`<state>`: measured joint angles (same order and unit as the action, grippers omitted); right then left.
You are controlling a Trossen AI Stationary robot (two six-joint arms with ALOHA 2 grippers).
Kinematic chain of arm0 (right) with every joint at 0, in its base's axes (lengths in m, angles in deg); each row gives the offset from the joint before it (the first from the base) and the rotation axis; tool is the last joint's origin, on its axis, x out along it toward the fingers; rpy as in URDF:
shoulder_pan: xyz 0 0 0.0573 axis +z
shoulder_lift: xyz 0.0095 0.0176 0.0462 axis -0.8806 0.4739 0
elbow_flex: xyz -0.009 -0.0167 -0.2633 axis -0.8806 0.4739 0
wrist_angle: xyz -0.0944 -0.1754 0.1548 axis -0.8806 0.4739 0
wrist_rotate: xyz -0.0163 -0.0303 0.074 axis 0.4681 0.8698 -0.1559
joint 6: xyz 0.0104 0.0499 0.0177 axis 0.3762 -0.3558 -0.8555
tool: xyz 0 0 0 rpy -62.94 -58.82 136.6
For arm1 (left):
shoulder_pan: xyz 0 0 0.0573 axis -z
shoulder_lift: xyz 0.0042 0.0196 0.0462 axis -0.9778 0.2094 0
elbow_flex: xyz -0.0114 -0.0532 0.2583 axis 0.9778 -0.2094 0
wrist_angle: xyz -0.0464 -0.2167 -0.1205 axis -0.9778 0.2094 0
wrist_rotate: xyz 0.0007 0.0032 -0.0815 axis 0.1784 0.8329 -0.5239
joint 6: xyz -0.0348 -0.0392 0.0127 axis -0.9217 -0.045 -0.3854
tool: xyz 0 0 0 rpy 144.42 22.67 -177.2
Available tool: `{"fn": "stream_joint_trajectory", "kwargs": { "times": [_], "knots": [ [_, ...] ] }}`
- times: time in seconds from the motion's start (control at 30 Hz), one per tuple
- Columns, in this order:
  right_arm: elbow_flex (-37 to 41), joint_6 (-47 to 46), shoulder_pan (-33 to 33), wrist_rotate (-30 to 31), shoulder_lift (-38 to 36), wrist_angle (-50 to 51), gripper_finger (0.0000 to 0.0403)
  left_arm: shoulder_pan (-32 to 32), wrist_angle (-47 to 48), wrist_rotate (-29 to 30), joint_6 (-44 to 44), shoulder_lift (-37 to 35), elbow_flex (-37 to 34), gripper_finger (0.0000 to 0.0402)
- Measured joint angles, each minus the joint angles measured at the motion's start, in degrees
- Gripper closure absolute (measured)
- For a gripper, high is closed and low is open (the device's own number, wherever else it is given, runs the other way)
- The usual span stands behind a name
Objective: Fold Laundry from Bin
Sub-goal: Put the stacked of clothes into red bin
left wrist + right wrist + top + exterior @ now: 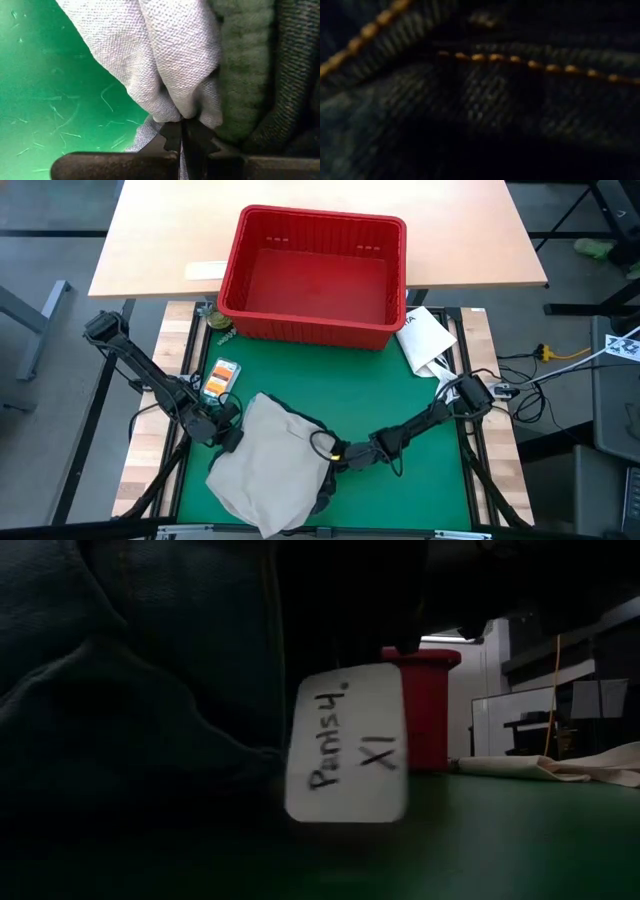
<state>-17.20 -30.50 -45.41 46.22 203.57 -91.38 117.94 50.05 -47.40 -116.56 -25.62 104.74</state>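
The red bin (pixel 315 275) stands at the table's far middle; no garment shows inside it. The laundry lies in a pile near the front edge: tan khaki trousers (pixel 270 465) on top, dark denim jeans (pixel 322 480) at their right side, and a dark green garment (pixel 245 75) beside the tan cloth. My left gripper (pixel 222 432) is shut on the tan trousers at the pile's left. My right gripper (pixel 338 455) is at the pile's right, against the jeans (pixel 485 90); its fingers are hidden. A white tag (pixel 345 745) hangs from the denim. My left gripper pinches a bunched fold of the tan trousers (pixel 172 112) between its two fingers, at the pile's left edge, several layers gathered. The fingers come slanting down from the table's left. The cloth rises away from the fingertips in folds. My right gripper is shut on the jeans at the pile's right edge (pixel 325 448), coming nearly level from the table's right. Denim hides the place of contact in the right wrist view, so which part it has cannot be told.
A white packet (pixel 425 335) lies on the mat right of the bin. A small orange and white object (pixel 220 376) sits at the mat's left edge, beside my left arm. Bare green mat (pixel 300 375) lies between the bin and the pile. Cables trail at the right.
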Motion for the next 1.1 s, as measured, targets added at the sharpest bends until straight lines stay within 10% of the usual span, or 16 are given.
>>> {"fn": "stream_joint_trajectory", "kwargs": {
  "times": [1.1],
  "knots": [
    [-0.13,2.82,-2.14,-7.92,-7.13,12.09,0.0400,0.09,1.46,0.69,1.28,-10.56,0.07,0.0401]
  ]
}}
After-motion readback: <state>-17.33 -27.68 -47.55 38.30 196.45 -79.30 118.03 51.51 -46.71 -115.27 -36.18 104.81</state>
